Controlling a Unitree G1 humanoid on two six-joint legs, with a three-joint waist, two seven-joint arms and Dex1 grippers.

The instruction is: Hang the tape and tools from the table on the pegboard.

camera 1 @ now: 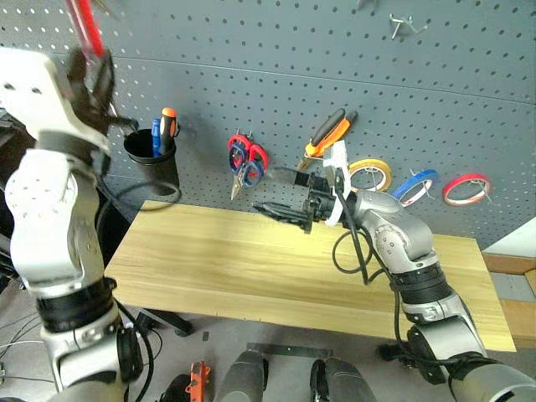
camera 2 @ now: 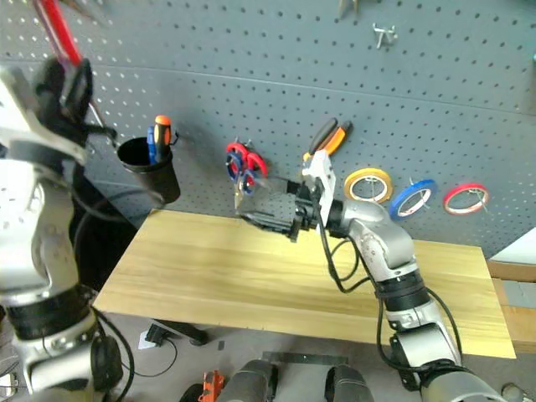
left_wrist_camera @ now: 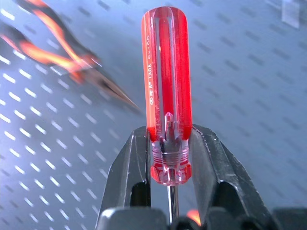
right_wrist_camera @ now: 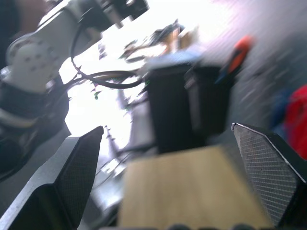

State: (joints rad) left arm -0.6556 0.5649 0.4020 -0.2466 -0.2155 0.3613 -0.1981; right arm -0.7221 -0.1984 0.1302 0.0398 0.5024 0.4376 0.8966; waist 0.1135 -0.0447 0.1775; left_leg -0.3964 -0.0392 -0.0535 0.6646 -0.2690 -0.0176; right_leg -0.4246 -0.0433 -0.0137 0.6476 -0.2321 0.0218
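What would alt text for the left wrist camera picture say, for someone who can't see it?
Two black gripper fingers clamp the lower end of a clear red screwdriver handle, which stands upright before a grey pegboard. Blurred orange-and-black pliers hang on the board behind it.

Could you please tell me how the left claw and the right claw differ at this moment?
The left claw is shut on the red screwdriver; the right claw is open and empty. The left claw is raised high against the pegboard; the right claw hangs low over the table, pointing sideways toward the black cup. Both have black fingers.
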